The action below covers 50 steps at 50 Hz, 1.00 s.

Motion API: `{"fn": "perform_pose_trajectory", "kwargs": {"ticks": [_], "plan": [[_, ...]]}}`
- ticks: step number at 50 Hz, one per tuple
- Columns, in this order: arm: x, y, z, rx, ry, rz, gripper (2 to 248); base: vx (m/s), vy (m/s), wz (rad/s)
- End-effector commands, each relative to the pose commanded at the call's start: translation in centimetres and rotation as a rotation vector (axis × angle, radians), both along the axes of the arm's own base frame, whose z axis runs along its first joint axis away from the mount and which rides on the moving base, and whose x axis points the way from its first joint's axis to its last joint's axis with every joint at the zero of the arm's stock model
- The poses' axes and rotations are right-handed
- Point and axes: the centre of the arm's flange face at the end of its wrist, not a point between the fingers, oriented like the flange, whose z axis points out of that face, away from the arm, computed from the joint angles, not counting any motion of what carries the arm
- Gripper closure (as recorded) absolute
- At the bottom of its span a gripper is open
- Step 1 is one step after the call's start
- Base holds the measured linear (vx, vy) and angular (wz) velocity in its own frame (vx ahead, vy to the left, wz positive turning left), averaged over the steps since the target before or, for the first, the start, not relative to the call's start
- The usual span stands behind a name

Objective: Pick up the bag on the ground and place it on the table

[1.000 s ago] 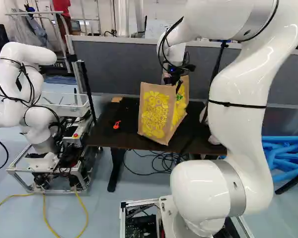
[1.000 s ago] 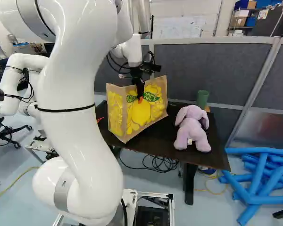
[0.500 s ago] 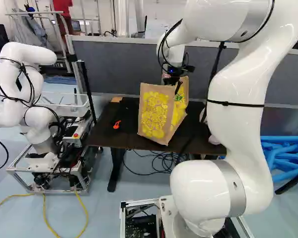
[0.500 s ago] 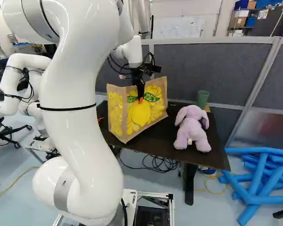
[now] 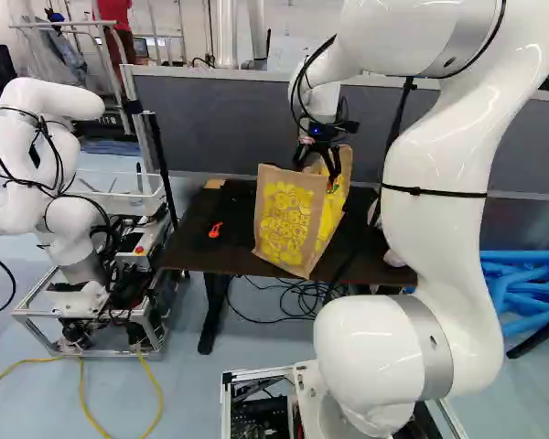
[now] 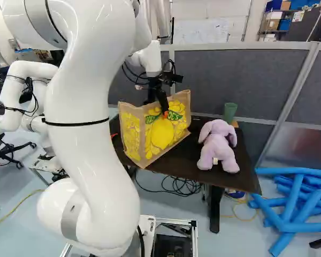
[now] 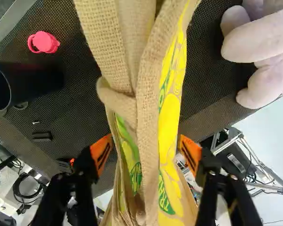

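Two fingers (image 5: 333,165), spread wide apart, and right between them, the top of the bag (image 6: 161,134)! And the bag is on the tabletop (image 6: 203,174), folks, standing up with a bit of a lean, its brown sides splashed with yellow print and a touch of green. Over to the wrist view: orange pads (image 7: 101,153), one each side of the rough brown cloth, no squeeze on it, though whether either brushes the fabric I cannot tell.

Arm reaching out over the tabletop, fingers pointing down at the bag's upper edge. Near the bag, in the right base view, sits a lilac plush toy (image 6: 218,145), with a green cup (image 6: 230,111) just behind it. Across on the bag's other side, in the left base view, a small red-orange thing (image 5: 215,230) lies on the tabletop. Another robot (image 5: 69,197) stands at the left there, and blue tubes (image 6: 294,206) are piled on the floor at the right of the right base view.
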Motion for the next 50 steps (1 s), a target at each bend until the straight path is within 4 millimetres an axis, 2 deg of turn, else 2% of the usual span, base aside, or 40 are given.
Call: {"fn": "perform_pose_trajectory", "kwargs": {"ticks": [3, 4, 8, 9, 26, 50], "plan": [[0.0, 0.0, 0.0, 0.000, 0.000, 0.000, 55, 0.000, 0.000, 0.000], [0.0, 0.0, 0.0, 0.000, 0.000, 0.000, 19, 0.000, 0.000, 0.000], [0.0, 0.0, 0.0, 0.000, 0.000, 0.000, 19, 0.000, 0.000, 0.000], [0.0, 0.0, 0.0, 0.000, 0.000, 0.000, 3, 0.000, 0.000, 0.000], [-0.1, 0.0, 0.2, 0.000, -0.003, 0.000, 3, 0.000, 0.000, 0.000], [-1.5, 0.1, 3.6, -0.005, -0.051, 0.000, 3, 0.000, 0.000, 0.000]]}}
